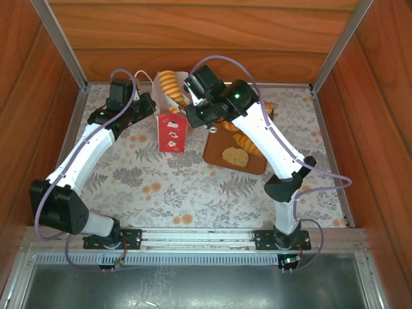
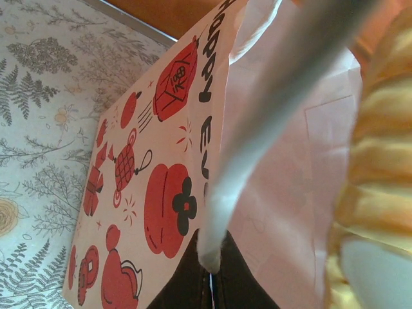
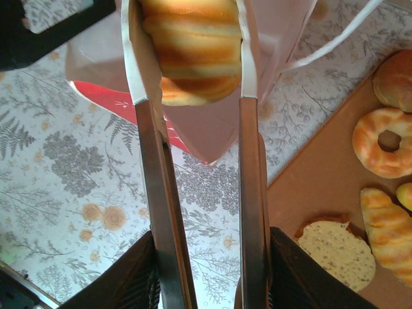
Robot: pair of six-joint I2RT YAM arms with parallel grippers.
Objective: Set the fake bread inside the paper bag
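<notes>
Ridged roll (image 3: 193,58): clamped in right gripper (image 3: 190,26) over paper bag (image 1: 172,132), by table (image 1: 161,187) far edge. Left gripper (image 2: 211,286): closed on string handle (image 2: 257,129), shown by left wrist.

My left arm (image 1: 84,151) and right arm (image 1: 273,138): white, black-jointed, lilac cables (image 1: 222,57) looping beyond the metal rail (image 1: 193,237); right gripper (image 3: 188,38) has steel fingers (image 3: 164,212).

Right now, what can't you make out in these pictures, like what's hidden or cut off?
- Top view: the roll and right hand cover the paper bag's mouth; its contents are hidden.
- Top view: the right arm hides part of the board, so how many pastries lie there is unsure.
- Left wrist view: the left hand is cut by the bottom edge; the blurred white strip it pinches could be handle or rim.
</notes>
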